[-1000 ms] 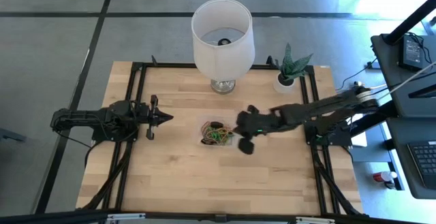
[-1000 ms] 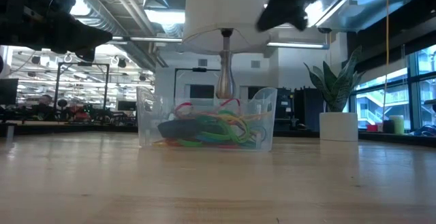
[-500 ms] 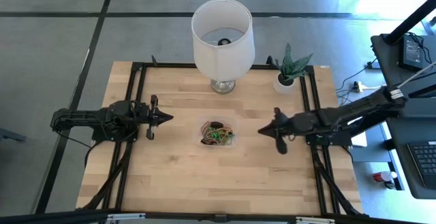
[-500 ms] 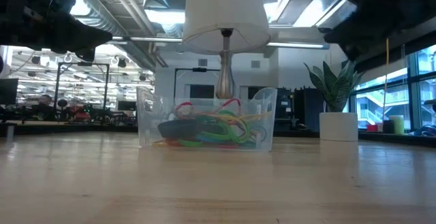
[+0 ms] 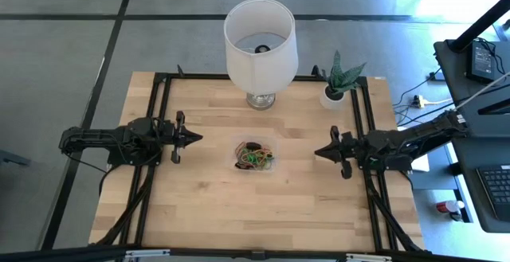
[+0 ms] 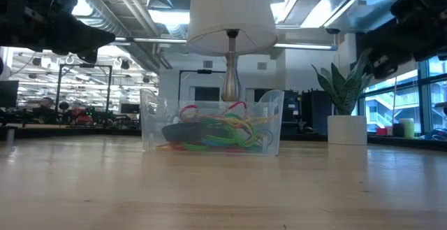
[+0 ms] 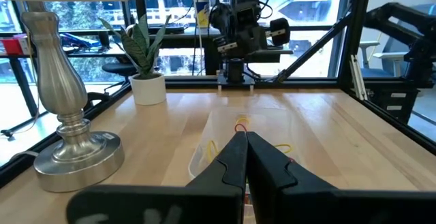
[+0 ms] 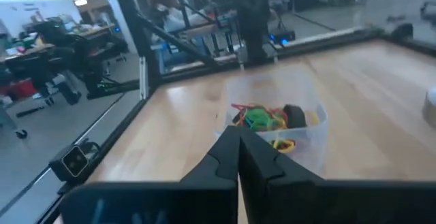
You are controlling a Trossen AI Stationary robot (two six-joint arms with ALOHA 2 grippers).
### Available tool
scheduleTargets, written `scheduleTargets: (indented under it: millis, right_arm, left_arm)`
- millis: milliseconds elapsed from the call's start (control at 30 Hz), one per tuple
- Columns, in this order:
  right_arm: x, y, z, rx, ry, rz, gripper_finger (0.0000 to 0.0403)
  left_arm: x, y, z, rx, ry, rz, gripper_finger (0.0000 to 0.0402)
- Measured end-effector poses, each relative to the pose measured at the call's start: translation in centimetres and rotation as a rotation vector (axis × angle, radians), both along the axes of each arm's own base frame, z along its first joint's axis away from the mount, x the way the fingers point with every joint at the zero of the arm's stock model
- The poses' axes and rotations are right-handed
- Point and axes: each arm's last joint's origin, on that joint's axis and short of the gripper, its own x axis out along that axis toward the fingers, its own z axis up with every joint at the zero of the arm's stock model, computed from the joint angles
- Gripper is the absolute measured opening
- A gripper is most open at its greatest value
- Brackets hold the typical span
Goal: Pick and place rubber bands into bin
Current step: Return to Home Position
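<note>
The clear bin (image 5: 255,155) stands mid-table on its base and holds a tangle of coloured rubber bands (image 6: 213,133); it also shows in the left wrist view (image 7: 248,132) and the right wrist view (image 8: 276,122). My left gripper (image 5: 198,138) is shut, raised above the table to the left of the bin, pointing at it. My right gripper (image 5: 318,153) is shut and empty, raised to the right of the bin, near the table's right rail, pointing at the bin.
A white lampshade on a metal base (image 5: 260,41) stands at the far edge behind the bin. A potted plant in a white pot (image 5: 335,87) sits at the far right corner. Bare wood (image 5: 239,206) lies on the near side of the bin.
My right gripper has drawn back from just beside the bin toward the table's right edge, staying raised. The bin and its rubber bands have kept still.
</note>
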Motion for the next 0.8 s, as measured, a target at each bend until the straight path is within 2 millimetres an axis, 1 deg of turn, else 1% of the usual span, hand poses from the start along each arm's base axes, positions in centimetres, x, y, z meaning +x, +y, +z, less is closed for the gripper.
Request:
scheduleTargets:
  millis: [333, 500, 667, 800]
  right_arm:
    - [-0.8, -0.4, 0.8, -0.196, -0.102, -0.003, 0.0002]
    - [-1.0, -1.1, 0.5, -0.211, -0.069, -0.055, 0.0002]
    - [-1.4, -1.4, 0.9, -0.204, -0.118, -0.059, 0.0001]
    - [-1.9, -1.5, 0.6, -0.205, -0.107, -0.058, 0.0001]
  left_arm:
    - [0.0, 0.0, 0.0, 0.000, 0.000, 0.000, 0.0004]
    - [0.0, 0.0, 0.0, 0.000, 0.000, 0.000, 0.0004]
    - [0.0, 0.0, 0.0, 0.000, 0.000, 0.000, 0.0004]
    - [0.0, 0.0, 0.0, 0.000, 0.000, 0.000, 0.0004]
